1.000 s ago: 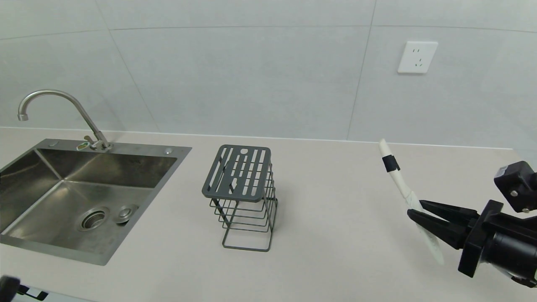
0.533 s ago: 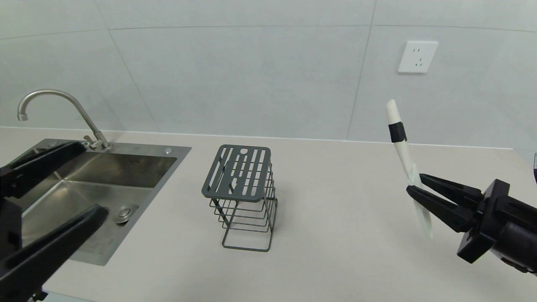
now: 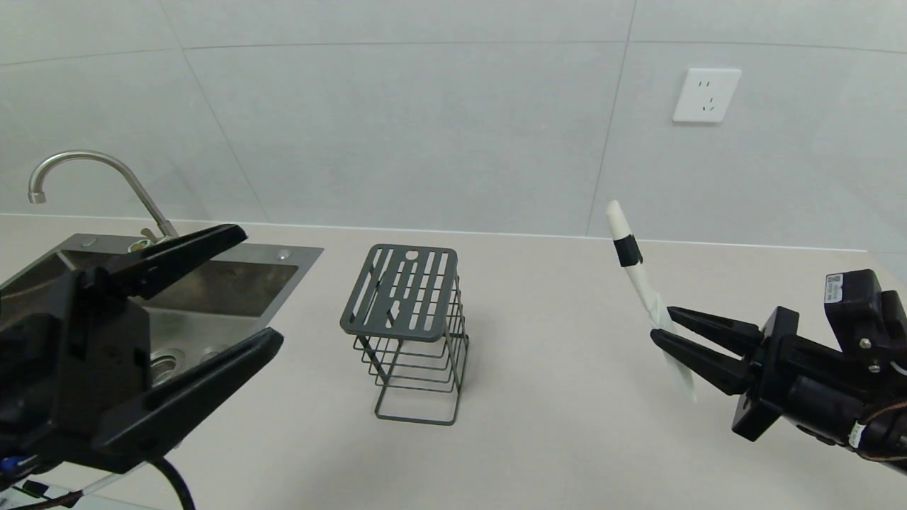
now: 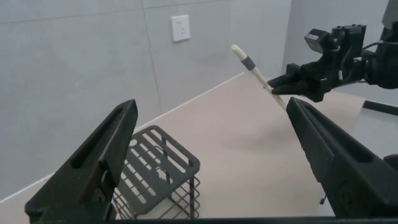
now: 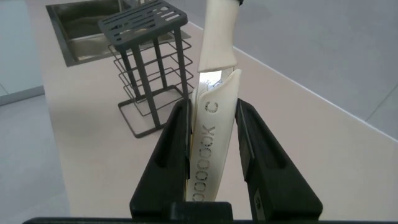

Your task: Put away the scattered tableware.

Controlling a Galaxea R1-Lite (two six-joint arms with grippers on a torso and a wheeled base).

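Observation:
A white knife (image 3: 641,283) with a black band on its handle is held above the counter, handle up and blade down in a white sheath (image 5: 210,149). My right gripper (image 3: 660,327) is shut on it at the sheath, right of the dark wire knife rack (image 3: 407,329). The rack's slotted top (image 5: 143,22) is unoccupied. My left gripper (image 3: 244,290) hangs open over the sink's near right corner, left of the rack. In the left wrist view the rack (image 4: 160,174) lies between the open fingers, with the knife (image 4: 256,67) farther off.
A steel sink (image 3: 42,297) with a curved tap (image 3: 99,184) fills the counter's left part. A wall socket (image 3: 706,95) sits on the tiled wall at the right. Bare counter lies between the rack and the right gripper.
The left gripper has come up from the lower left edge and now hangs open beside the rack. The right gripper lifted the knife, then carried it left toward the rack.

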